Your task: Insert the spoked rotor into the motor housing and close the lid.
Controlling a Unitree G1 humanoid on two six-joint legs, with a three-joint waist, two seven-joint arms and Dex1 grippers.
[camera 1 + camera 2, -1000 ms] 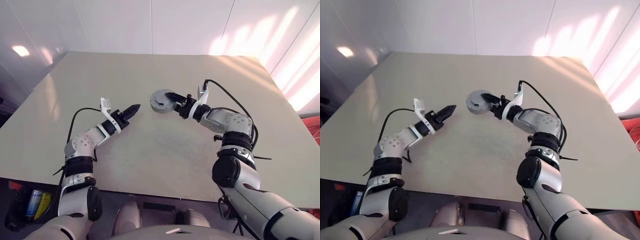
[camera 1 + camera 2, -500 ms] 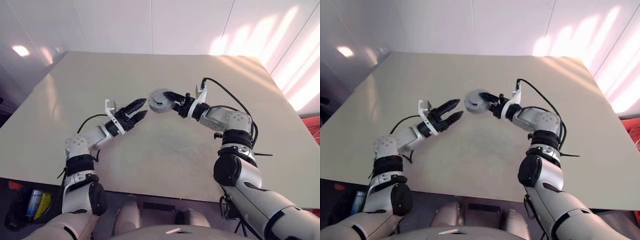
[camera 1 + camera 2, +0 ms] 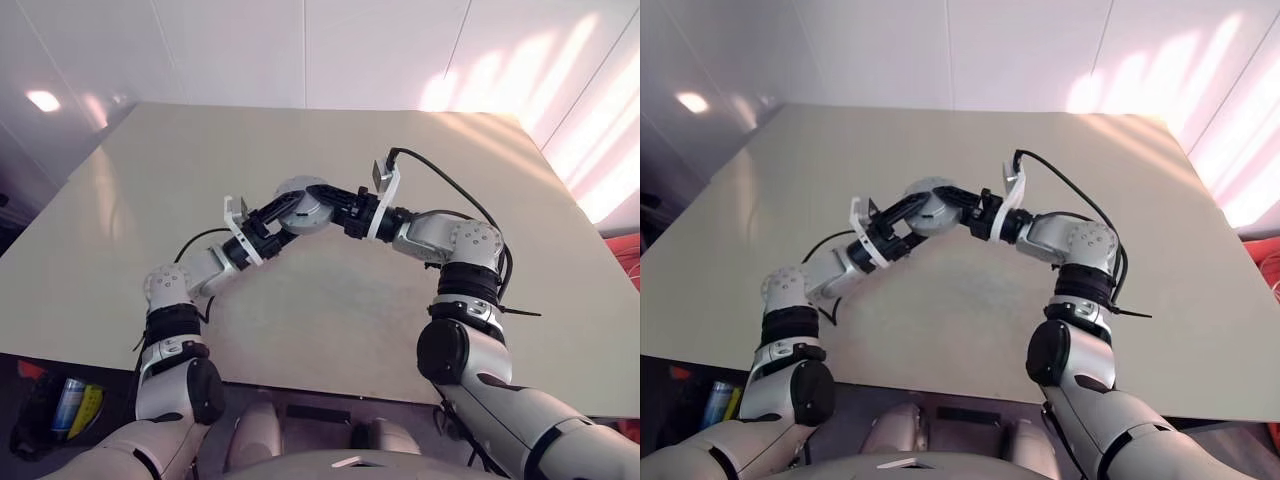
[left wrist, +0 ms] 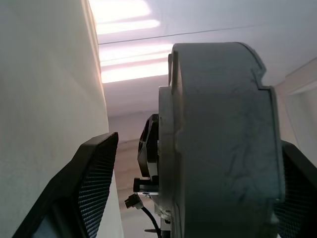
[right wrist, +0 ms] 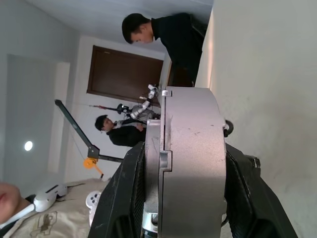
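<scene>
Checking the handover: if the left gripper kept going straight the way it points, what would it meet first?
Probably the motor housing, already between the open left gripper fingers and held by the right gripper.

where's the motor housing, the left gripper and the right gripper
motor housing (image 3: 301, 209): left eye view, on its grey round face.
left gripper (image 3: 283, 211): left eye view, midway between its fingertips.
right gripper (image 5: 182, 163): right wrist view, between its fingers, on the housing.

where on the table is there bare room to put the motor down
Nearly the whole table is bare: the near stretch between the arms, the far half, both side edges. The only crowding is mid-table, in the air, where the left gripper and right gripper meet around the motor housing.
</scene>
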